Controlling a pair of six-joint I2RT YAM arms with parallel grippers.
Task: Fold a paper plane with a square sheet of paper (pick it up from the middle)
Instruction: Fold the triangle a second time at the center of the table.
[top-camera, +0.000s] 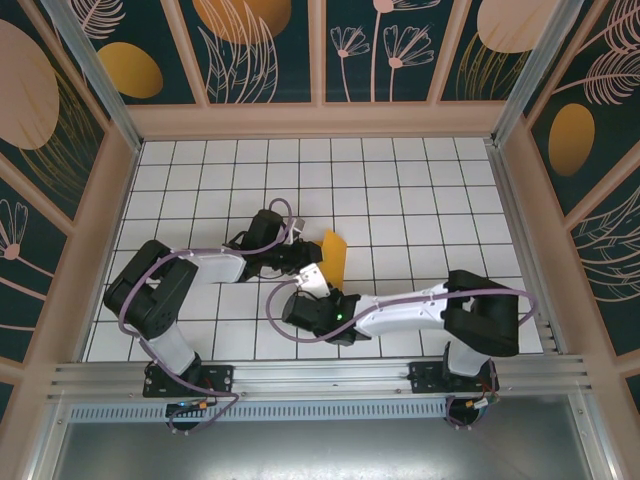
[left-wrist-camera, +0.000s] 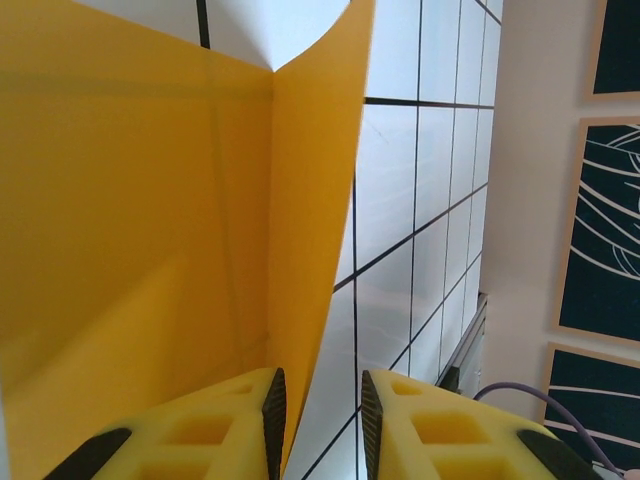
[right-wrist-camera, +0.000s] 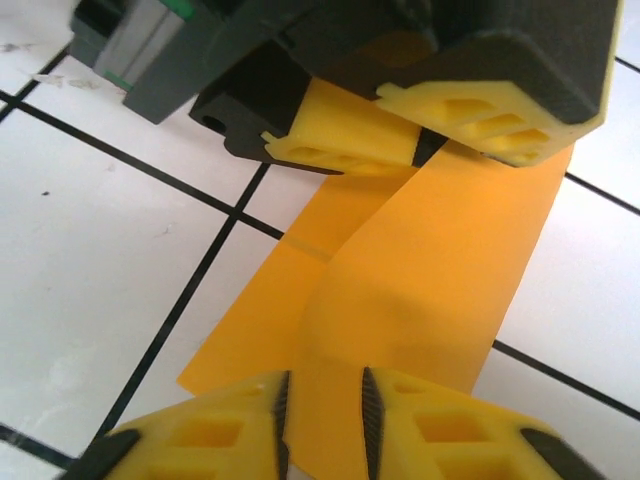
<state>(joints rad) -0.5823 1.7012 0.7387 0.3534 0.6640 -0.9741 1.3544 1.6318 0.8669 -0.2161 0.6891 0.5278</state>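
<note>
The square sheet of paper is orange-yellow, creased and standing up off the white tiles at mid-table. In the left wrist view the sheet of paper shows two panels meeting at a vertical fold. Its free edge runs down between my left gripper pads, against the left one. My left gripper reaches it from the left, pads apart. In the right wrist view the paper stands between the left gripper's parted fingers and bulges down between my right gripper pads, which are closing from both sides. My right gripper sits just below the paper.
The white grid table is boxed in by beige and dark leaf-patterned walls. An aluminium rail runs along the near edge by the arm bases. Both arms crowd the middle, with open tiles behind and to the right.
</note>
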